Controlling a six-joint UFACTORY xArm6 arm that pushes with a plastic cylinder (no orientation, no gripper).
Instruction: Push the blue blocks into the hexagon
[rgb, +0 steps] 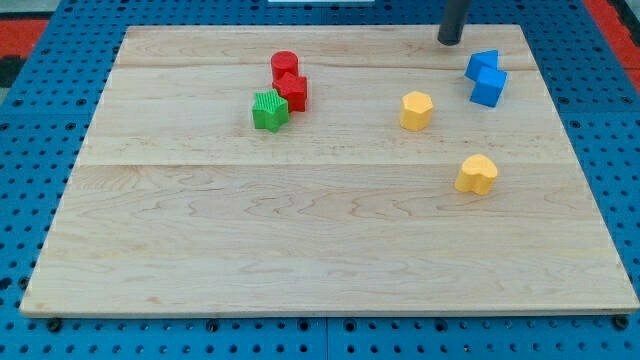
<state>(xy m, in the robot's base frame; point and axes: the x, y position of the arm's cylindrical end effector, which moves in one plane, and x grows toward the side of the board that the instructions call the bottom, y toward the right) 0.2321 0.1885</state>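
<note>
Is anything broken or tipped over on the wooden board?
Nothing stands out. The two blue blocks sit touching near the view's top right, with my tip just to their upper left. The yellow hexagon block, yellow heart-shaped block, two red blocks and green star block all rest flat, undamaged.

plain dark grey rod, round in section, smooth and unmarked; my tip (450, 42) blunt, flat-ended, same dark colour
</note>
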